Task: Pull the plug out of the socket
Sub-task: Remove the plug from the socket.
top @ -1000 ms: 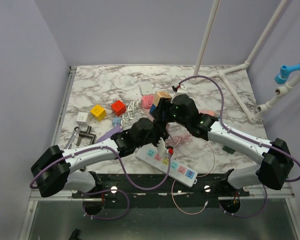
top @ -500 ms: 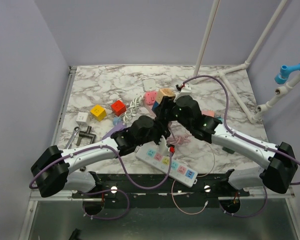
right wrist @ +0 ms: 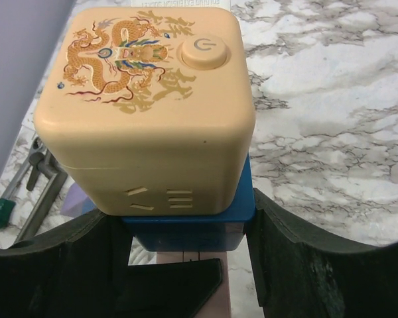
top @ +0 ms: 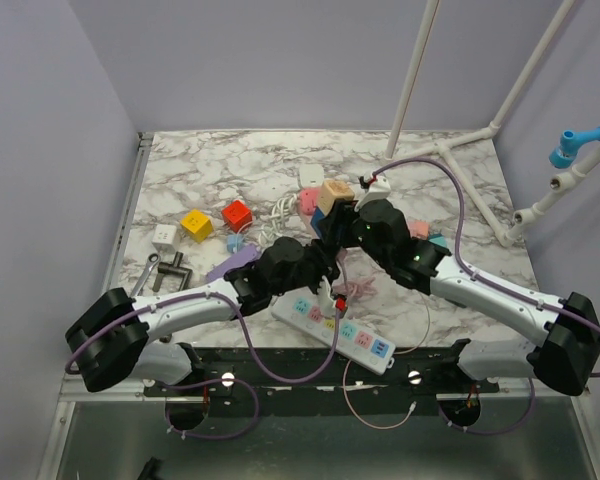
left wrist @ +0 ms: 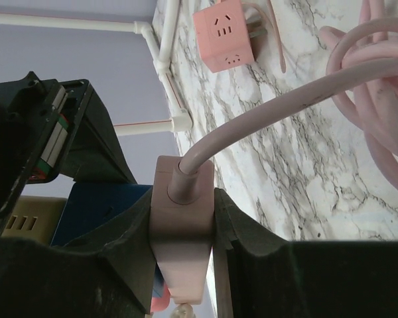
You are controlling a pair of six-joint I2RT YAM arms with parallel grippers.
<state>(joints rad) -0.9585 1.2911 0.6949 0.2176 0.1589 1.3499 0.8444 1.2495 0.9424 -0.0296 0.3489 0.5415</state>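
Clamping pink plug (left wrist: 183,199), left gripper (left wrist: 184,233); prongs hidden, perhaps seated.

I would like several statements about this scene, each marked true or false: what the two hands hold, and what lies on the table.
1. The left hand is shut on a pink plug. True.
2. The plug's cable is blue. False: it is pink.
3. The beige cube bears a dragon picture and a power button. True.
4. The right hand is open and holds nothing. False: it is shut on a blue block that sits under the beige cube.
5. The power strip on the table is white with coloured sockets. True.
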